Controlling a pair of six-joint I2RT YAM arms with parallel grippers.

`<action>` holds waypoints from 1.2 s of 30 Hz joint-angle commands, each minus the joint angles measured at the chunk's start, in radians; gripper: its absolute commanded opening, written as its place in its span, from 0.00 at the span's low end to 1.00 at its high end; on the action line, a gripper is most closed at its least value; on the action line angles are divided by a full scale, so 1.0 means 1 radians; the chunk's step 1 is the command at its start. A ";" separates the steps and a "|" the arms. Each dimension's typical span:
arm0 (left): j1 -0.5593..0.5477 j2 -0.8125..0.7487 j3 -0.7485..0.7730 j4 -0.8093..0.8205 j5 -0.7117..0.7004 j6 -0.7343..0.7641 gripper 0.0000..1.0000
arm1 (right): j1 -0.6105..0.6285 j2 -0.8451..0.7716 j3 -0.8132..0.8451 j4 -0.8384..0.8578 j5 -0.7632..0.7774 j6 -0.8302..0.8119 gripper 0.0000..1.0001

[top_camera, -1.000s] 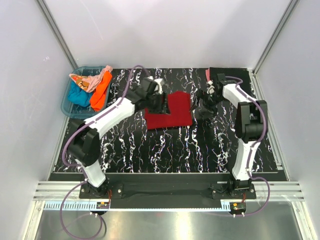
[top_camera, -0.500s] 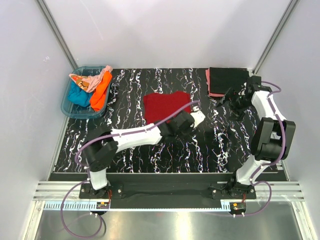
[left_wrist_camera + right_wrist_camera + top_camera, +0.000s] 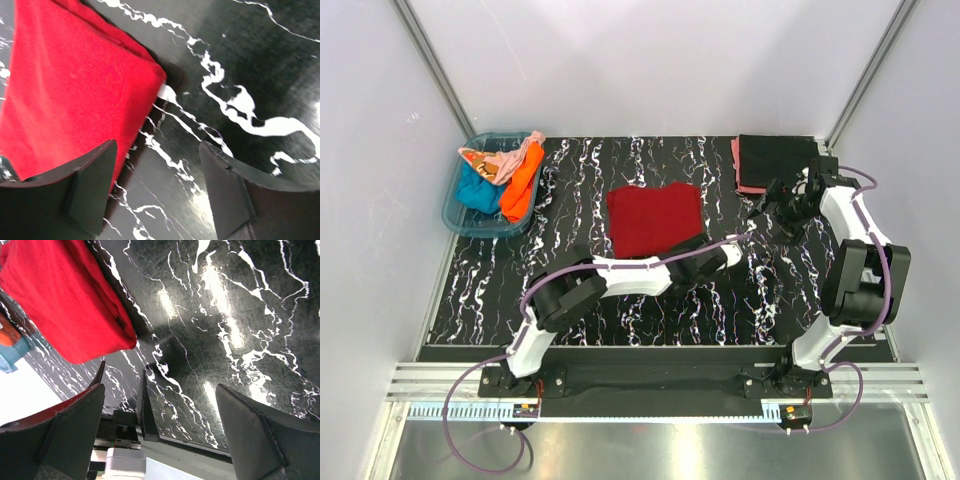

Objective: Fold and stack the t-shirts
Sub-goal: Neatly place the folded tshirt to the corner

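Note:
A dark red t-shirt (image 3: pixel 653 218) lies folded flat in the middle of the table; its corner (image 3: pixel 150 75) shows in the left wrist view, and its edge (image 3: pixel 65 300) in the right wrist view. A folded black t-shirt (image 3: pixel 776 158) rests on a salmon pink one (image 3: pixel 735 160) at the back right. My left gripper (image 3: pixel 745 236) (image 3: pixel 160 195) reaches right of the red shirt, open and empty over bare table. My right gripper (image 3: pixel 761 209) (image 3: pixel 160 390) hovers in front of the black shirt, wide open and empty. The left gripper's thin fingers (image 3: pixel 144 407) show in the right wrist view.
A blue translucent tub (image 3: pixel 450 215) at the back left holds crumpled teal (image 3: pixel 475 192), orange (image 3: pixel 520 190) and pale peach (image 3: pixel 490 160) shirts. The black marbled table (image 3: pixel 620 300) ends at white walls on three sides.
My left arm swung from the red shirt's back left edge round to its right front side, its jaws now off the cloth. My right gripper drew back toward the black shirt.

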 commanded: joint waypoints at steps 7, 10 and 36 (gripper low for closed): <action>0.001 0.055 0.028 0.116 -0.057 0.118 0.60 | -0.005 -0.048 -0.042 0.069 -0.024 0.003 1.00; 0.014 0.066 0.034 0.115 -0.031 0.117 0.51 | -0.005 -0.023 -0.038 0.078 -0.030 0.002 1.00; 0.135 -0.158 -0.006 0.135 0.213 -0.012 0.00 | 0.041 0.265 0.009 0.345 -0.366 0.146 1.00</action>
